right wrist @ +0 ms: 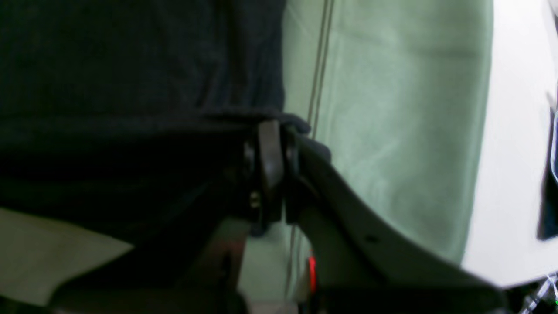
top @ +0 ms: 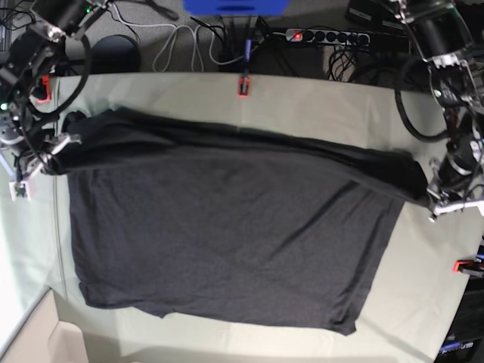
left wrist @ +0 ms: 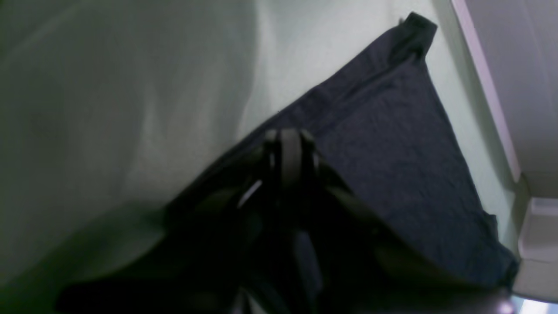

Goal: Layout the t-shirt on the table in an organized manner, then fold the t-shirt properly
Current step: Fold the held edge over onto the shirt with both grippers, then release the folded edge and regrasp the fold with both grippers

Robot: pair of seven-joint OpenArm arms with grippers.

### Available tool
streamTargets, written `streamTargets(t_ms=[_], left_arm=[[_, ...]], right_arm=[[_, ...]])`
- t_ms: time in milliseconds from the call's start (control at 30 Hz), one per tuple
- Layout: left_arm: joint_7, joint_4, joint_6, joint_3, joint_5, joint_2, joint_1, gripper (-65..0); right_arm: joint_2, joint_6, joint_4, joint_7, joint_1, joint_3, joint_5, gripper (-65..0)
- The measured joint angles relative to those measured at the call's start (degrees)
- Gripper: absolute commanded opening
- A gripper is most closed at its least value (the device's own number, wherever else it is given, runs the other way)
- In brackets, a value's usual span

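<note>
Both wrist views show each claw [left wrist: 290, 150] [right wrist: 272, 152] pinching t-shirt [top: 227, 227]; base shows spread.

Left gripper [left wrist: 290, 150] clamps t-shirt [left wrist: 392, 152] over table [left wrist: 130, 87].

T-shirt [right wrist: 130, 65] cut off — wrist views blurred.

Beyond the far table edge: grey floor [top: 181, 57], a power strip [top: 325, 35], loose cables [top: 193, 41]. A blue object [top: 234, 6] sits at top centre.
</note>
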State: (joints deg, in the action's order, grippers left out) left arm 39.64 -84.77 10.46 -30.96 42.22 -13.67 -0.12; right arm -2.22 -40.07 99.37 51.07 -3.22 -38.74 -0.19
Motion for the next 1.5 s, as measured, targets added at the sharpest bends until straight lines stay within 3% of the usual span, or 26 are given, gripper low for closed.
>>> streamTargets(t_ms=[233, 767, 867, 1067, 1200, 1500], left_arm=[[0.2, 2.0, -0.1, 1.2, -3.4, 0.2, -1.7, -65.0], [0.5, 8.7, -0.2, 1.2, -3.4, 0.0, -4.7, -63.9], [0.4, 8.8, -0.2, 2.5, -3.7, -0.4, -4.5, -56.1], [0.4, 8.8, -0.2, 8.5, -3.0, -3.0, -4.7, -30.7], [0.5, 8.5, -0.2, 8.5, -3.2, -3.0, -4.0, -18.0], [0.2, 13.2, -0.2, 8.5, -3.6, -2.6, 1.5, -15.6]], right_arm=[[-1.1, 0.0, -3.5, -0.3, 1.1, 0.2, 0.0, -65.0], [-1.3, 0.0, -6.7, -0.2, 4.8, 0.6, 0.2, -65.0], [-2.4, 0.0, -7.9, 0.3, 4.6, 0.7, 0.0, -59.3], [-2.7, 0.0, -8.0, 0.1, 4.6, 0.5, 0.1, -33.8], [-2.7, 0.0, -8.0, 0.2, 4.3, 0.2, 0.0, -27.9], [-2.4, 0.0, -5.3, 0.2, -1.1, 0.1, -0.1, -28.0]])
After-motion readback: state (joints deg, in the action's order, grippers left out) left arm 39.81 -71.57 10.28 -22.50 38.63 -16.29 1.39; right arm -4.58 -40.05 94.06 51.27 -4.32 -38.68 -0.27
